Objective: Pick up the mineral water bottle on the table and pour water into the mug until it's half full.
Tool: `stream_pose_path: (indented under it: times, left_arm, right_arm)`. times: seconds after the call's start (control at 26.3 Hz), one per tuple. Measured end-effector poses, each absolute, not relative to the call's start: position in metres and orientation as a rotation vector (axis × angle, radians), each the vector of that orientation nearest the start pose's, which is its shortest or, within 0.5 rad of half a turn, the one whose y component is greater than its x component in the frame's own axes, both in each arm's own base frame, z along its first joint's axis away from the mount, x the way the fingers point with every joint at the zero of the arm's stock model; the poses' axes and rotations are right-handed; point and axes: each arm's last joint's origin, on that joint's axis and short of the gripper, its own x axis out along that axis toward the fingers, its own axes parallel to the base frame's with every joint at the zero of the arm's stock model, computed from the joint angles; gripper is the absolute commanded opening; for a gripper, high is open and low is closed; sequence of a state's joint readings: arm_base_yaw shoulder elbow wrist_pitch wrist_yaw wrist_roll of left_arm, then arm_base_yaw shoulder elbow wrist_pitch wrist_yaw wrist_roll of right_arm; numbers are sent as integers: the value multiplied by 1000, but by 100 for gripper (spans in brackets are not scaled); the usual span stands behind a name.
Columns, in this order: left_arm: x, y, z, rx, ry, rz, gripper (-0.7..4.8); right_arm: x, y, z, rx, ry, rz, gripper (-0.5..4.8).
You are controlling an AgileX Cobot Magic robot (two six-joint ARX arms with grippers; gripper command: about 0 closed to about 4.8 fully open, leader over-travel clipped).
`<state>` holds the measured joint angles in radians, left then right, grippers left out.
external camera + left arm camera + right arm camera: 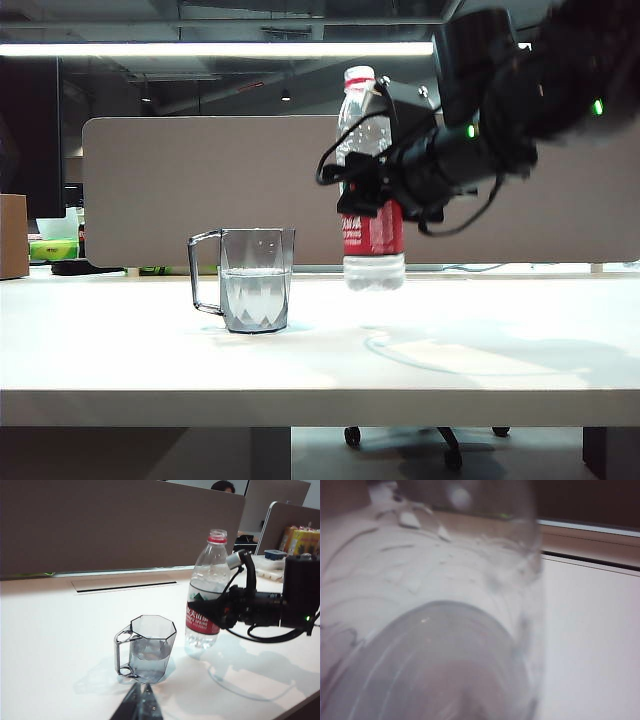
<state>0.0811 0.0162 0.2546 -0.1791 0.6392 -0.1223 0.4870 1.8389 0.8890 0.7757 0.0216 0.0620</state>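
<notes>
Right claw (372,190) grips bottle (372,235) upright just above tabletop (480,350) beside half-full mug (256,290); left claw (137,706) barely visible, state unclear.

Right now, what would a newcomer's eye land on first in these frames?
The mineral water bottle, upright and lifted just off the table, gripped round its middle by the right tool. To its left stands the mug, about half full of water. The left tool is held high, above the level of the mug, holding nothing.
</notes>
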Motion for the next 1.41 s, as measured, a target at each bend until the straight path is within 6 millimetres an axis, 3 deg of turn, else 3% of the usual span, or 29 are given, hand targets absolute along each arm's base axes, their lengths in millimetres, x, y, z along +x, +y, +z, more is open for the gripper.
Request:
stream_pose_path:
  times: [0.19, 0.34, 0.42, 0.49, 0.57, 0.65, 0.87, 0.91, 1.03, 1.06, 1.25, 1.33, 1.41]
  left_arm:
    - [72, -11, 229, -82, -25, -560, -5]
    - [72, -11, 228, -78, -14, -559, -5]
    - [72, -11, 227, -69, -12, -552, -5]
    - [72, -11, 227, -66, -10, -544, -5]
    - [72, -11, 227, -50, -14, -544, -5]
    - [73, -10, 227, -41, -15, -496, -5]
    - [79, -3, 214, -19, 23, -266, -5]
    - [81, -2, 211, -20, 31, -225, -5]
    - [87, 1, 196, -19, 32, -128, -5]
    - [90, 2, 191, -18, 25, -117, -5]
    - [98, 3, 168, -10, -39, -88, -5]
    - [98, 4, 169, -9, -43, -70, -5]
    - [98, 4, 168, -11, -41, -63, -5]
  right_arm:
    - [331, 175, 150, 74, 190, 472, 214]
    - [331, 175, 141, 100, 202, 474, 379]
    - [331, 175, 140, 111, 200, 473, 384]
    - [331, 175, 139, 111, 198, 473, 479]
    - [328, 174, 137, 113, 208, 472, 479]
    - [314, 168, 132, 105, 244, 472, 479]
    - [274, 152, 151, 109, 205, 485, 479]
    - [269, 149, 153, 110, 203, 483, 416]
    - [248, 138, 159, 119, 193, 474, 49]
    - [239, 134, 162, 123, 179, 481, -9]
    - [205, 123, 176, 157, 111, 516, -2]
    - [196, 119, 179, 186, 93, 510, -1]
    - [184, 117, 179, 198, 78, 500, 35]
